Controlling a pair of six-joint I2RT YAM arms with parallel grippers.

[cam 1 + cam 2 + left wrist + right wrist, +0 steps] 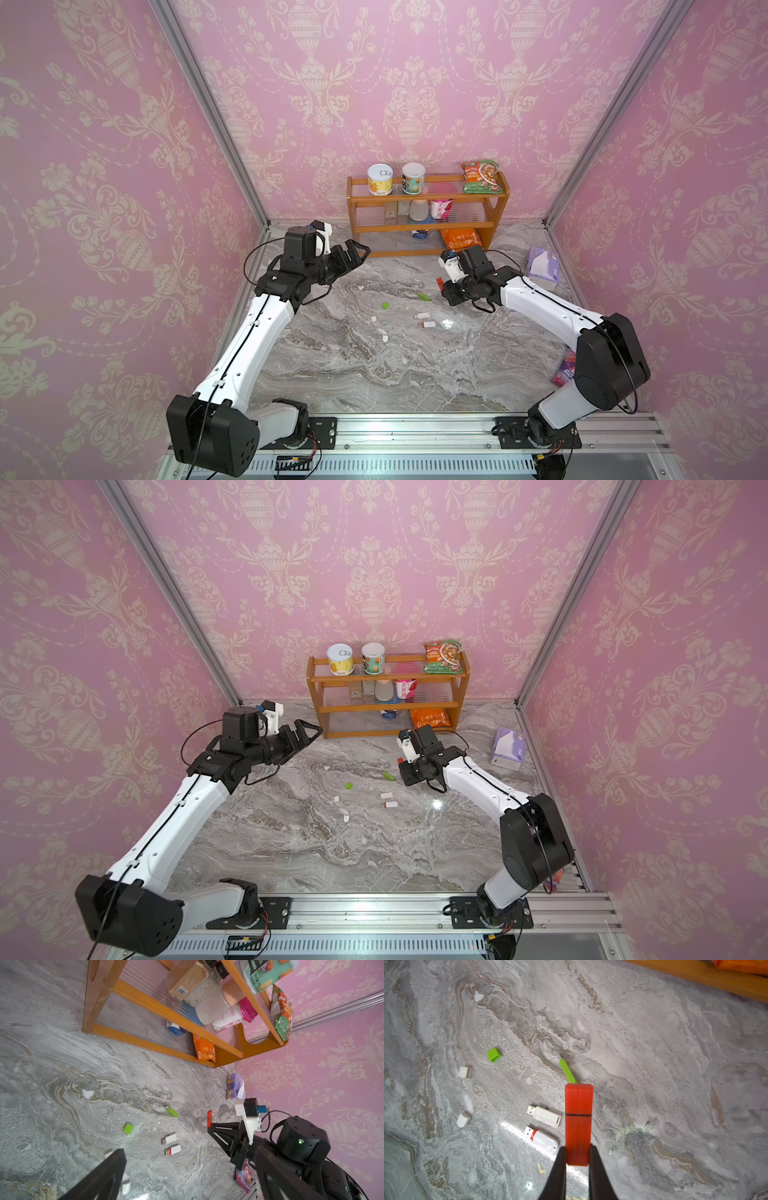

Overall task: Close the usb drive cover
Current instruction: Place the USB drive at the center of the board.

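In both top views the table (374, 374) fills the lower middle of the frame. A purple packet (565, 368) lies at its right edge, half hidden by the right arm.

Further in, just right of centre, small parts are scattered. A round cap (385, 338) and a square cap (373, 318), both white, lie apart. A red-collared drive (429, 324) and a white drive (423, 316) lie side by side with plugs bared. A green cap (385, 305) lies well apart from the green drive (424, 296).

Beyond these, the red drive (578, 1124) is held above the table. It is seen at the bottom centre of the right wrist view, with a thin dark seam across it. Its lower end is clamped between the fingers of the right gripper (578, 1147).

At centre left of a top view, the left gripper (358, 248) is raised near the lower left corner of the shelf (428, 203). Its fingers are spread wide and nothing is held.

A tissue box (542, 268) stands at the right, with a white tissue sticking out of it.

The shelf stands farthest back, against the wall:
- **Top tier:** two cans (380, 179) and a green bag (481, 176).
- **Middle tier:** brown packs (397, 208), a jar (417, 210) and a pink cup (441, 208).
- **Bottom:** a blue-white pack (419, 234) and an orange bag (461, 238).
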